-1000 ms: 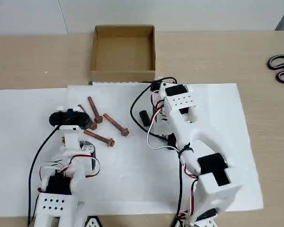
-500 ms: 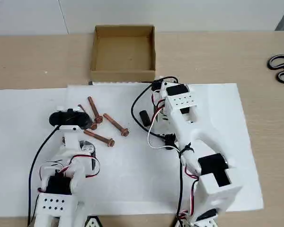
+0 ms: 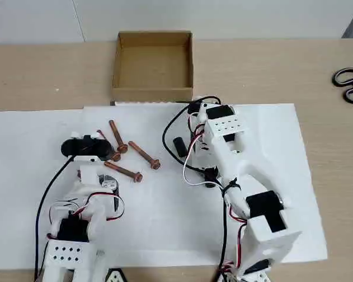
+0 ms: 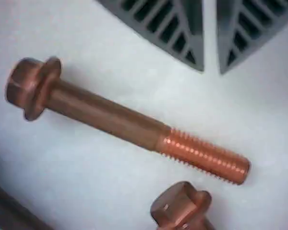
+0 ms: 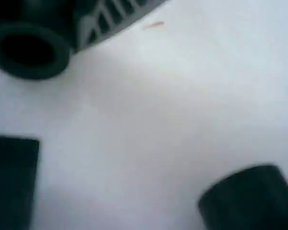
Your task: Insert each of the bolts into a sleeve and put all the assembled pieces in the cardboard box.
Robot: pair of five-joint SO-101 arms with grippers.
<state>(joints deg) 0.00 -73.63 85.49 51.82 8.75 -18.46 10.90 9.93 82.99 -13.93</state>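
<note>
Against the frames one second and half a second back, no material change is noted: the bolts (image 3: 144,154), the sleeve (image 3: 179,145) and both arms stand as before, and the cardboard box (image 3: 154,64) remains without parts at the far edge of the white paper sheet (image 3: 41,135). From overhead, four bolts lie loose on the sheet ahead of the left arm, one of them partly covered by that arm's dark wrist housing. The tips of both grippers are hidden under the arms. A dark item among the right arm's cables is a black sleeve. The left wrist view shows the left gripper (image 4: 211,62) just beside a single bolt (image 4: 125,120), its fingers (image 4: 177,28) drawn almost together with a thin slit between, grasping nothing. A second bolt head (image 4: 180,211) is cut off at the frame edge. The right wrist view shows the right gripper (image 5: 110,19) next to an open-bored sleeve (image 5: 29,50), with another sleeve (image 5: 249,196) apart. Whether the right gripper is released or clenched cannot be told.
</note>
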